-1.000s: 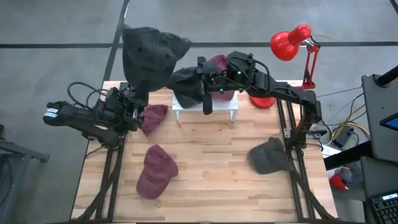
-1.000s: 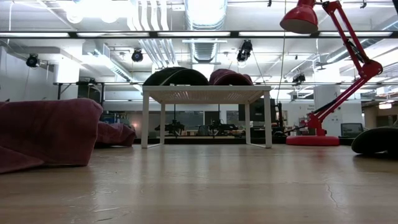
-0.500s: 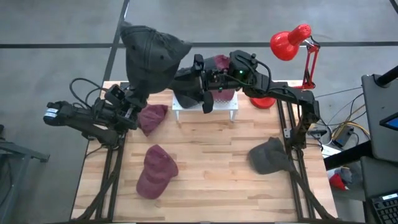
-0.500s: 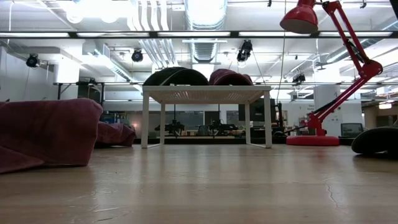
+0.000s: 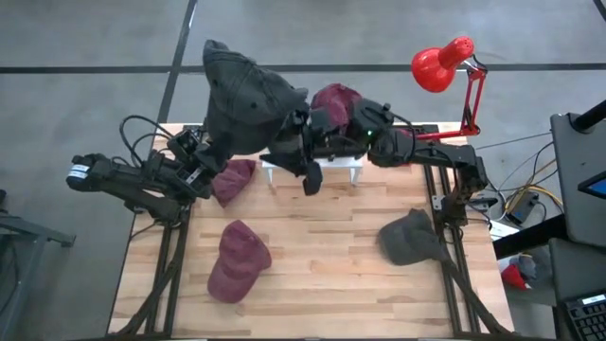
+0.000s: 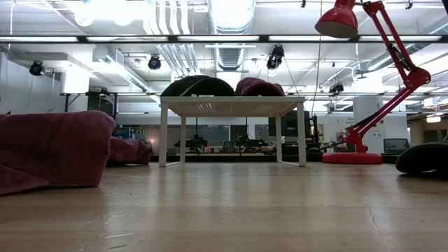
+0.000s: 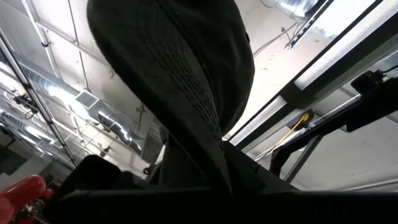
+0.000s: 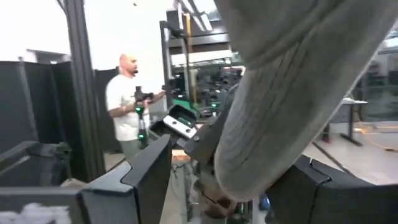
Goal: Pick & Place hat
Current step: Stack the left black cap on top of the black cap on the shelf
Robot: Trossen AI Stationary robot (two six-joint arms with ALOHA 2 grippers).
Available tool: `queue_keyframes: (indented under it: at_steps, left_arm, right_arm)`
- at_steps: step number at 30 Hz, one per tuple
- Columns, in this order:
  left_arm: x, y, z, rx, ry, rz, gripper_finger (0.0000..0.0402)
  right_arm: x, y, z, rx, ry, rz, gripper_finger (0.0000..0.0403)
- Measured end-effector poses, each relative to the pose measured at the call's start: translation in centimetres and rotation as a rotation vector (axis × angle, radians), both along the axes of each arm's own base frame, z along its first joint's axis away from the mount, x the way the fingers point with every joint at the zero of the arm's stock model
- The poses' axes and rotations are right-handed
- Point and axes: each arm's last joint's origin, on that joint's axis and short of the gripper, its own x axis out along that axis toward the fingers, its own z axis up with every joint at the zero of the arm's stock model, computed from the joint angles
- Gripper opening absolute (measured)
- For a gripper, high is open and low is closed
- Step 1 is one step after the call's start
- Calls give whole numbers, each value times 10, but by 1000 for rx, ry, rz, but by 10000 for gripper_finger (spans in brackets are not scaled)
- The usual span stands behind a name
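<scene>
A dark grey hat (image 5: 244, 104) is held high over the table's far left, above my left gripper (image 5: 210, 156), which is shut on it. Its stitched brim (image 8: 292, 106) reaches toward the white rack (image 5: 336, 163). My right gripper (image 5: 303, 156) stands open at the rack's left end. Its fingers are on either side of that brim, and I cannot tell whether they touch it. A black hat (image 6: 198, 85) and a maroon hat (image 6: 257, 87) rest on the rack's top. My left gripper pinches a narrow, gathered part of the hat's lower edge (image 7: 194, 163) between its two fingers. The fingers point steeply upward from below. The hat stands up above them, lifted clear of the table, with its brim tipped toward the rack.
Two maroon hats (image 5: 233, 180) (image 5: 237, 260) lie on the table's left half, and a grey hat (image 5: 411, 237) lies at its right edge. A red desk lamp (image 5: 445, 66) stands at the far right corner. A person (image 8: 127, 106) stands in the room beyond.
My left gripper has rolled in place, and the held hat has swung toward the table's right, its brim coming over the rack's left end. My right gripper has shifted a little toward the near edge and the hat, tipping upward.
</scene>
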Motion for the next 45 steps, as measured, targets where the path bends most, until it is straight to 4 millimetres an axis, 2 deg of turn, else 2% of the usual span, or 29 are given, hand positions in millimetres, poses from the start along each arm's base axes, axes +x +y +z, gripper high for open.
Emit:
queue_keyframes:
  at_steps: [6,10,16,20,24,27,31,35,40,45]
  left_arm:
    - [2,0,1,28,23,52,10]
    - [9,-1,1,34,39,55,10]
    - [25,-3,2,22,54,52,10]
    - [30,-4,5,24,51,46,10]
    - [30,-4,9,34,75,32,17]
    - [27,-4,11,80,166,50,44]
    - [17,-4,21,175,321,77,101]
    - [5,-3,38,300,574,104,158]
    - [-7,-1,63,400,810,119,207]
    - [-21,0,84,452,907,116,224]
  right_arm:
    - [3,2,-3,31,23,-87,217]
    - [3,0,-3,36,22,-90,193]
    - [2,-8,-3,44,17,-89,119]
    - [1,-9,-1,46,17,-1,36]
    - [-3,-8,1,51,29,13,14]
    - [-8,-8,2,49,64,-1,13]
    - [-14,-8,5,43,76,-6,11]
    - [-27,-7,12,28,105,-5,10]
    - [-54,-11,24,21,156,0,10]
    - [-86,-14,25,-3,308,31,9]
